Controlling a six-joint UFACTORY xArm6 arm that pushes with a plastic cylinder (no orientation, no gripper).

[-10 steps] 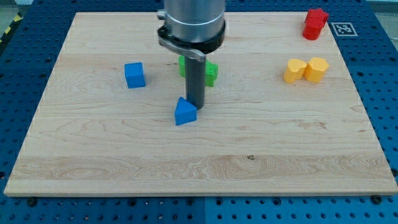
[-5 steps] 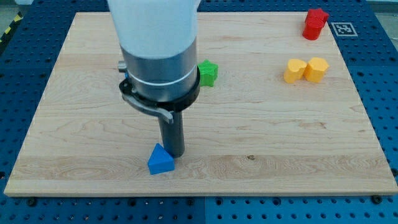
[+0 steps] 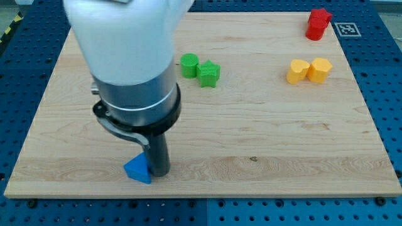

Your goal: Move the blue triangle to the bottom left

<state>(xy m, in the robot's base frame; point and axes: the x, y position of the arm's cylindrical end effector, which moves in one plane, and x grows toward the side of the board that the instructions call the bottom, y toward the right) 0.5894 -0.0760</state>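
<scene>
The blue triangle [image 3: 138, 169] lies on the wooden board [image 3: 264, 144] near the view's bottom edge, left of the middle. My tip [image 3: 159, 174] stands on the board right against the triangle's right side. The arm's big grey and white body rises above it and hides the board behind it at the view's upper left. The blue cube seen earlier at the left is hidden behind the arm.
Two green blocks [image 3: 200, 69] sit side by side at the top centre. Two yellow blocks [image 3: 308, 70] sit together at the right. Two red blocks stand at the top right corner. The board's bottom edge runs just below the triangle.
My tip has moved down and to the left, pushing the blue triangle from the board's middle to near the bottom edge. The arm now covers the blue cube and uncovers both green blocks.
</scene>
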